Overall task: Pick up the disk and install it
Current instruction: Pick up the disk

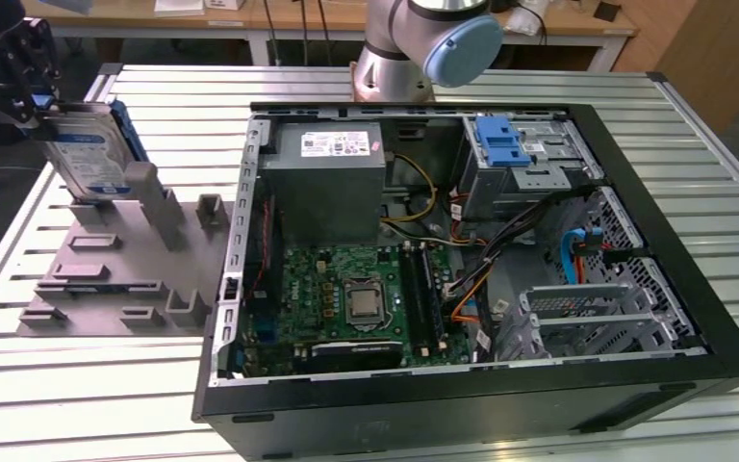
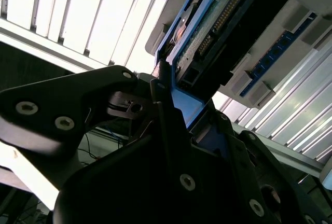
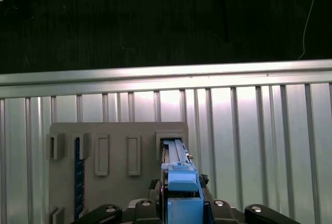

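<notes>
Blue-framed silver disk (image 1: pixel 88 154), on edge, slightly tilted

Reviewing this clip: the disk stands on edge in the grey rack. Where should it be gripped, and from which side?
Grip the disk by its upper end, across the flat faces at the blue frame, coming from above. It stands on edge with its lower end between the posts of the grey rack, so only the top is free. The gripper is closed there.

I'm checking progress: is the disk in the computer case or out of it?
Out. The disk stands on edge in the grey holder beside the open case, the gripper clamped on its top edge.
</notes>
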